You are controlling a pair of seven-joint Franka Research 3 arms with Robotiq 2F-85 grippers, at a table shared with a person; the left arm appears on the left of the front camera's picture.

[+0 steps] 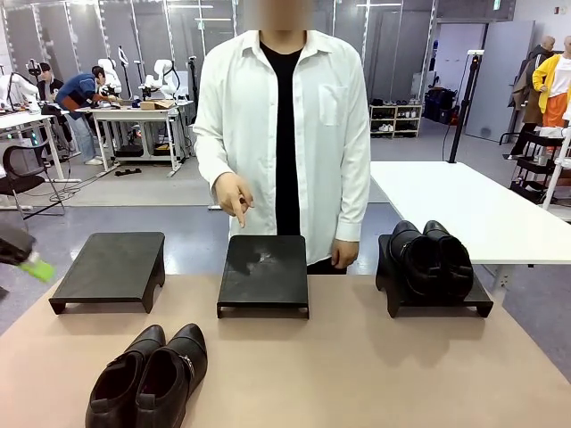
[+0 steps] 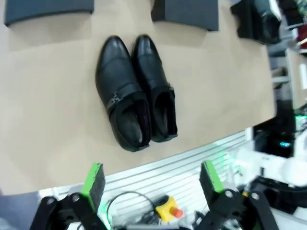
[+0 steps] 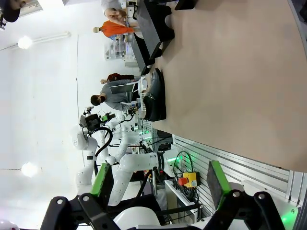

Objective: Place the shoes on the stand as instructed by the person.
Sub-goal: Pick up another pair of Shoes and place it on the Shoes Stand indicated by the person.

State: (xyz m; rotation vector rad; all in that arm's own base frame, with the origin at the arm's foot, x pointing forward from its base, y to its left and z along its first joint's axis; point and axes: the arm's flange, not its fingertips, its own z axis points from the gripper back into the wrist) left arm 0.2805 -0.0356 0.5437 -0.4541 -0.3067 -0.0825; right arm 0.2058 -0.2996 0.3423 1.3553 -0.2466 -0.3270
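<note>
**Person pointing down at the middle stand, both tools hanging apart**

At the far left of the front view, a green pad (image 1: pixel 37 267) of the left tool (image 2: pixel 152 184) is poking in over the floor beside the worktop (image 1: pixel 357 374). In its own wrist view, this tool is hovering off the near edge and looking down. Its 2 fingers are standing wide apart and holding nothing.

The left stand (image 1: pixel 111 263) is sitting bare. In front of it, 1 pair of shoes (image 1: pixel 152 374) is lying on the worktop near the robot's edge, the 2 touching side by side with toes pointing toward the stands.

The middle stand (image 1: pixel 265 267) is also sitting bare. The person (image 1: pixel 285 134) is standing just behind it. The pointing hand (image 1: pixel 234 198) is raised above its far left corner, index finger aiming down at the top. The other hand (image 1: pixel 344 254) is hanging loosely by its far right corner.

The right stand (image 1: pixel 473 303) is carrying the second pair (image 1: pixel 433 259), toes facing away from the robot.

The right tool (image 3: pixel 159 179) is hovering off the worktop's near edge with its view rolled sideways. Its fingers are spread apart and gripping nothing.
</note>
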